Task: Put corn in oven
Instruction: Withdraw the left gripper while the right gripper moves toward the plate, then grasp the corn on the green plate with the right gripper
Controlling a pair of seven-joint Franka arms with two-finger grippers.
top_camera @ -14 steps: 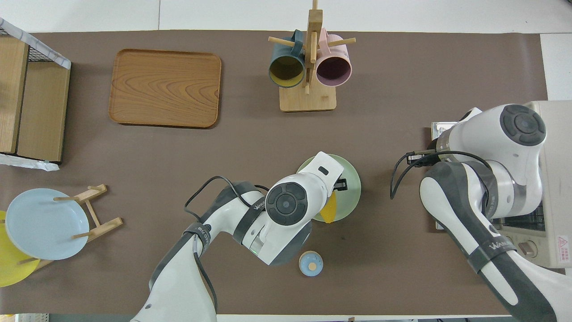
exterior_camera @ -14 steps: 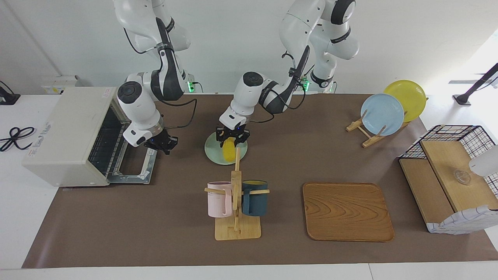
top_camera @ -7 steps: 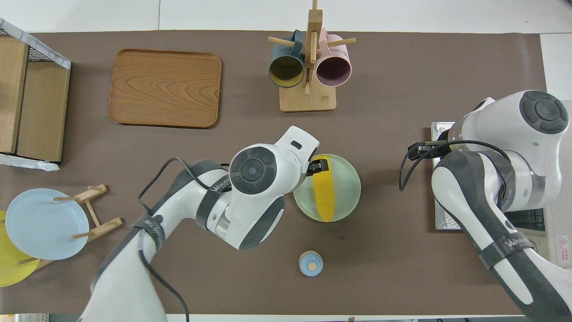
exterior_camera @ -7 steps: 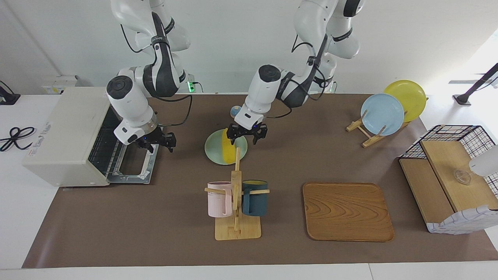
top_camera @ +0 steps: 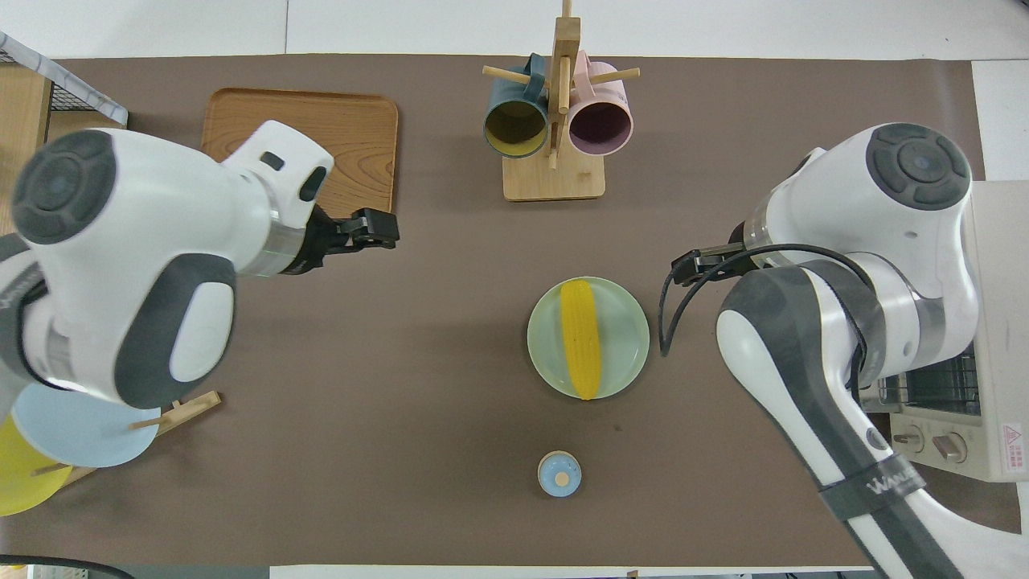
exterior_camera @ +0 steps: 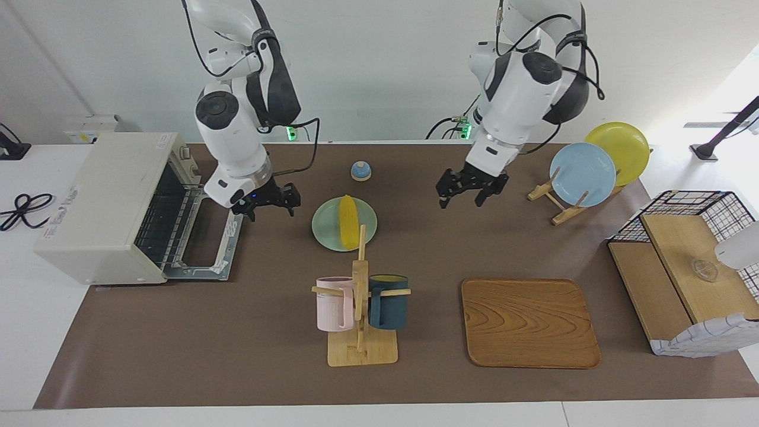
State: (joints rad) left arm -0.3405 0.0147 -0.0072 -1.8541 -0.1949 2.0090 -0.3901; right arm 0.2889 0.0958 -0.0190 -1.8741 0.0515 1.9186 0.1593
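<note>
While "WANDA" marks the right arm (top_camera: 872,485), corn (exterior_camera: 348,222) lies plated.

A robotics lab dressed up as a kitchen, from where I stand. Two white arms are bolted at one edge of a long table (exterior_camera: 178,367) covered with a plain brown mat, against a bare white wall, with cables trailing to their bases. Household props are spread out tidily: a cream toaster oven (exterior_camera: 112,207) with its door dropped open, a mug tree (exterior_camera: 360,308) holding two mugs, a plate rack (exterior_camera: 560,198) with a blue and a yellow plate, a wooden tray (exterior_camera: 528,323), and a wire-and-wood shelf basket (exterior_camera: 688,267).
</note>
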